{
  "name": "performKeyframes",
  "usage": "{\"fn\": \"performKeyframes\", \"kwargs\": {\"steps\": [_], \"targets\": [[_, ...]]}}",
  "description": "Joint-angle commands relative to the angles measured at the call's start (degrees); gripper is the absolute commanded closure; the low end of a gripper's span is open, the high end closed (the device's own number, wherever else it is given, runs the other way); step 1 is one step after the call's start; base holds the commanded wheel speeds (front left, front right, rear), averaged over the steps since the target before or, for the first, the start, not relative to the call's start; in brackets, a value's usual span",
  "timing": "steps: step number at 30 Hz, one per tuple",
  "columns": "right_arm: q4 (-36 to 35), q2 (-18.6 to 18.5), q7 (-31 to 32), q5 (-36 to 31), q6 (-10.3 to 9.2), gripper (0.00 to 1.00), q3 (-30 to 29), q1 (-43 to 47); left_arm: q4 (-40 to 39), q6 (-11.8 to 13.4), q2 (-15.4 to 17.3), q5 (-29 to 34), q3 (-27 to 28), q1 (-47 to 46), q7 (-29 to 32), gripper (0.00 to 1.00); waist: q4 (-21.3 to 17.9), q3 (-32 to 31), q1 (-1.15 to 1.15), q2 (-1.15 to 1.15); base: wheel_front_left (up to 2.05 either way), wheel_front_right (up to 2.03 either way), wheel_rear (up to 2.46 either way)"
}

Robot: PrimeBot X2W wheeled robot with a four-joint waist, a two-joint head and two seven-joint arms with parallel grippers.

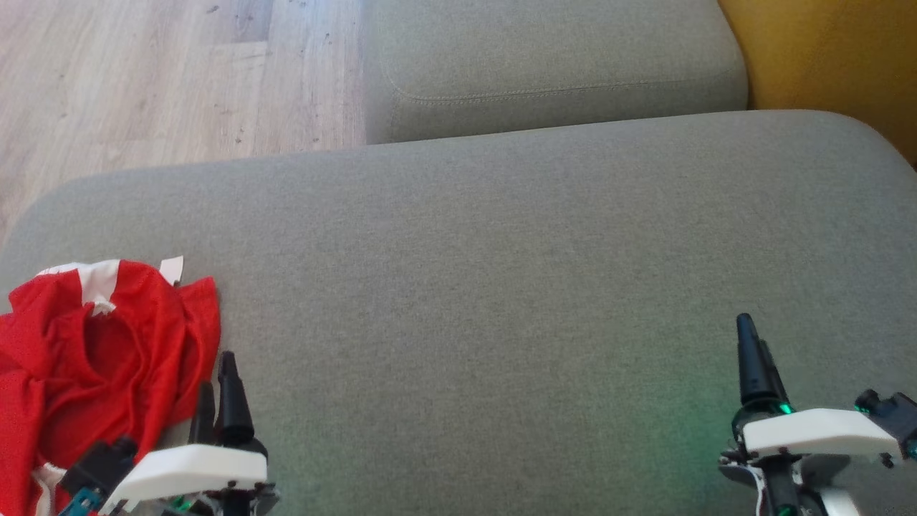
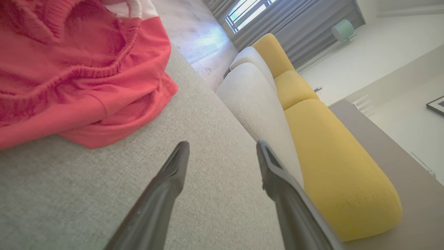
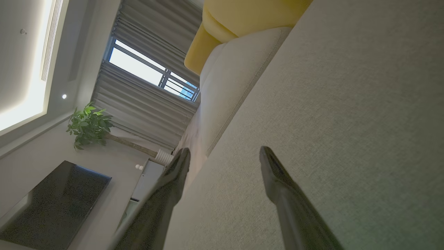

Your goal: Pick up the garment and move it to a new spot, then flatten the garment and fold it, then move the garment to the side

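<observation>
The garment [image 1: 100,358] is a crumpled red piece with white trim, lying at the near left of the grey sofa cushion [image 1: 487,287]. In the left wrist view the garment [image 2: 76,69] bunches at the upper left, its elastic hem showing. My left gripper [image 1: 218,376] hovers just right of the garment, open, with nothing between its fingers; its own view shows the left gripper [image 2: 222,147] over bare cushion. My right gripper [image 1: 749,337] stands open at the near right of the cushion, far from the garment, and in its own view the right gripper [image 3: 223,154] holds nothing.
A second grey cushion [image 1: 551,64] lies beyond the first. Yellow sofa backrest [image 1: 831,50] rises at the far right. Pale wooden floor [image 1: 165,72] lies off the far left edge. The right wrist view shows a dark screen [image 3: 52,205], a potted plant [image 3: 88,125] and a curtained window [image 3: 149,73].
</observation>
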Motion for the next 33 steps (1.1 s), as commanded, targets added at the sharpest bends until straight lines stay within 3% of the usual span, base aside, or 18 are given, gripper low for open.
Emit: {"fn": "performKeyframes", "kwargs": {"steps": [1, 20, 33], "targets": [[-2.48, -0.53, -0.88, -2.3, 0.18, 0.0, 1.26, -1.13, -2.54, 0.59, 1.25, 2.25, -0.12, -1.06, -0.7, 0.0, -0.02, -0.11, 0.0, 0.0, 0.0, 0.0, 0.0], [-4.64, -1.37, -3.91, -15.3, 0.25, 0.0, 6.24, -0.43, -5.04, 3.11, 2.38, 14.61, -3.55, 0.72, -3.72, 0.0, -0.43, -1.87, 0.0, 0.0, 0.0, 0.0, 0.0], [-5.37, -1.5, -6.1, -23.8, 0.3, 0.0, 9.04, 0.09, -5.6, 3.55, 2.03, 23.1, -4.13, 1.63, -5.9, 0.0, -0.19, -2.37, 0.0, 0.0, 0.0, 0.0, 0.0]]}}
